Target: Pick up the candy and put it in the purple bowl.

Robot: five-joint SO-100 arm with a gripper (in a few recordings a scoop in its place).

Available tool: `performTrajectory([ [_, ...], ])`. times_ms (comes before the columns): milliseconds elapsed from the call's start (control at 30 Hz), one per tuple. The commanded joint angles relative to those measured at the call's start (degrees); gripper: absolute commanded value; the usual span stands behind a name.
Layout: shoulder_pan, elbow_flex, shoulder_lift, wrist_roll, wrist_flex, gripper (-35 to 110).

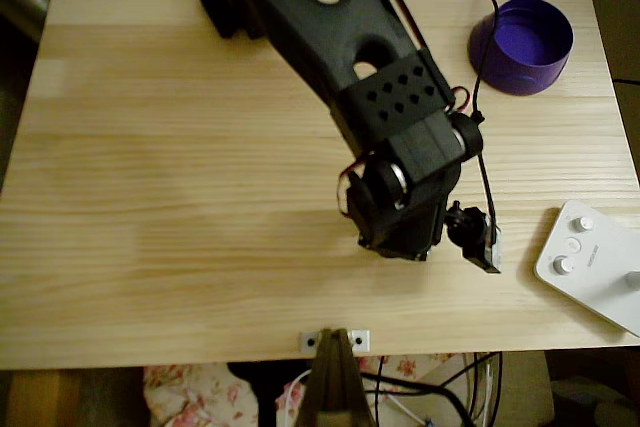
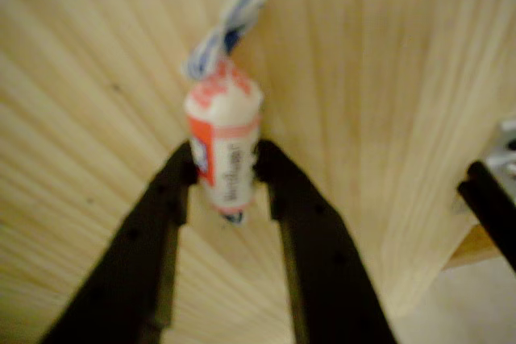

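At the centre of the wrist view, the hand (image 2: pixel 228 173) grips the candy (image 2: pixel 223 142) between its fingers. The bowl (image 1: pixel 522 45) sits at the upper right of the overhead view, so carrying and dropping remain.

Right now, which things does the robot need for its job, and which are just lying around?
Needed for the job:
- the candy, pinched between the end effector fingers
- the purple bowl, at the table's far right corner in the overhead view

Just lying about:
- the white device with round knobs
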Motion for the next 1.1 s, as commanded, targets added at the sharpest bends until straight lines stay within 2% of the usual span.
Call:
performTrajectory([
  [0, -0.53, -2.81, 2.81, 2.11, -0.18, 3],
  [767, -1.14, -0.09, 18.28, 18.11, 11.43, 0],
  [1067, -8.88, 19.95, 40.43, 19.86, 13.01, 0],
])
